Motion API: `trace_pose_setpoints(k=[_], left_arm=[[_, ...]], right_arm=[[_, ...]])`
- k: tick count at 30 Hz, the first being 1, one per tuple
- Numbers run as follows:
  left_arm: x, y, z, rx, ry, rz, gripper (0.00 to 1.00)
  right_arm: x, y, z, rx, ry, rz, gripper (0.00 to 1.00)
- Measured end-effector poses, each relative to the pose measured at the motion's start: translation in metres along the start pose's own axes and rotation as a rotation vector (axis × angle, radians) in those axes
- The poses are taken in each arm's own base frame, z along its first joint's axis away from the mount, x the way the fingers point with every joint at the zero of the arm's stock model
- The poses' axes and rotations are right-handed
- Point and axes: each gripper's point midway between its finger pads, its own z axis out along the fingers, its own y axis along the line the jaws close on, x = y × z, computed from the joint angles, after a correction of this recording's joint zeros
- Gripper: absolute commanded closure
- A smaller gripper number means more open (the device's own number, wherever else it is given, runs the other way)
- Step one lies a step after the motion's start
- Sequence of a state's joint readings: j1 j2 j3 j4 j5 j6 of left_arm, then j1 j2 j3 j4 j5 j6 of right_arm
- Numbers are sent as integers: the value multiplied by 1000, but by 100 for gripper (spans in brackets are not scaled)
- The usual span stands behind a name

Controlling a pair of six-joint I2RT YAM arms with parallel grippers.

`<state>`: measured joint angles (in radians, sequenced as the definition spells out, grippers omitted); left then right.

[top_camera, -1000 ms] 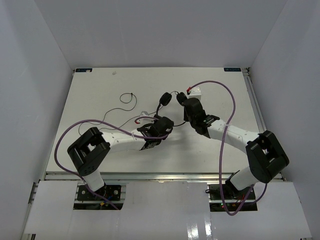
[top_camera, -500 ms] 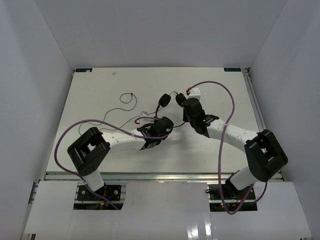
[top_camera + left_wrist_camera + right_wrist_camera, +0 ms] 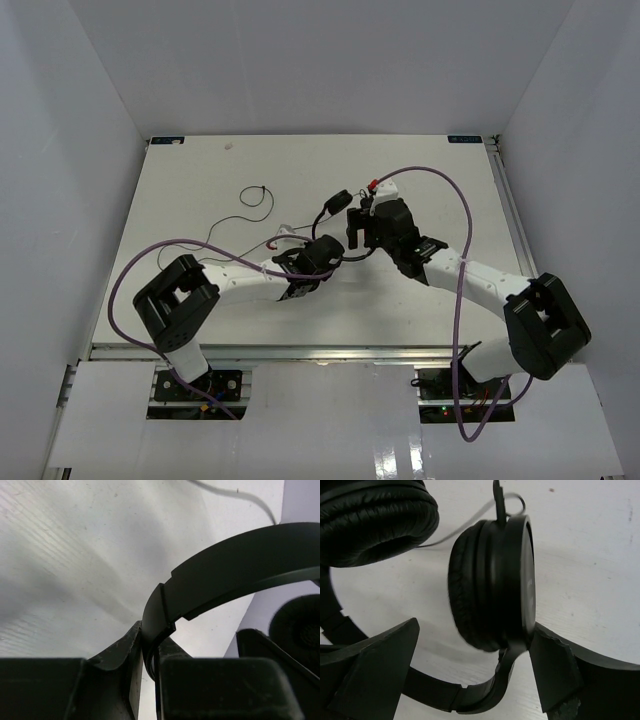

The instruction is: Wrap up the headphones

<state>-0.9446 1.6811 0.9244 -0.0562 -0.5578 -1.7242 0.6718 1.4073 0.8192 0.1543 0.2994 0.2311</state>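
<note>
Since a second ago, my right gripper (image 3: 357, 226) is pulling back and spreading wide, while my left gripper (image 3: 333, 254) is closing down.

Top view: the headphones (image 3: 336, 203) are sitting near mid-table between both wrists. The cord (image 3: 256, 196) is trailing loose in a loop to the left over the table (image 3: 180, 200), not yet wound.

Left wrist: my fingers are pinching the headband (image 3: 225, 565) tight.

Right wrist: my jaws are standing apart around one earcup (image 3: 492, 585), not squeezing it.

I am judging the wrapping barely begun, with all the cord left to wind.
</note>
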Motion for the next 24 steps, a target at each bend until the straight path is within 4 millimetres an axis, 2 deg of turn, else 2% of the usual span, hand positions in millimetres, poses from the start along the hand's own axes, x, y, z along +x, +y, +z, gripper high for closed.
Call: trace_pose_setpoints(k=[5, 7, 9, 13, 16, 20, 24], left_arm=[[-19, 9, -8, -12, -17, 55, 100], [-38, 14, -14, -17, -32, 84, 100], [-60, 21, -20, -27, -49, 131, 100], [-102, 25, -31, -37, -77, 274, 100], [-129, 27, -42, -44, -87, 434, 100], [-142, 29, -59, -30, -42, 699, 100], [-144, 19, -77, 2, 24, 930, 100]], right_arm=[[-7, 21, -17, -200, -10, -217, 10], [-8, 25, -29, -289, -18, -312, 10], [-7, 29, -43, -387, -22, -406, 5], [4, 37, -75, -592, -20, -610, 1], [18, 45, -104, -774, 5, -770, 5], [22, 57, -133, -977, -52, -980, 7], [18, 57, -141, -1052, -111, -1107, 7]])
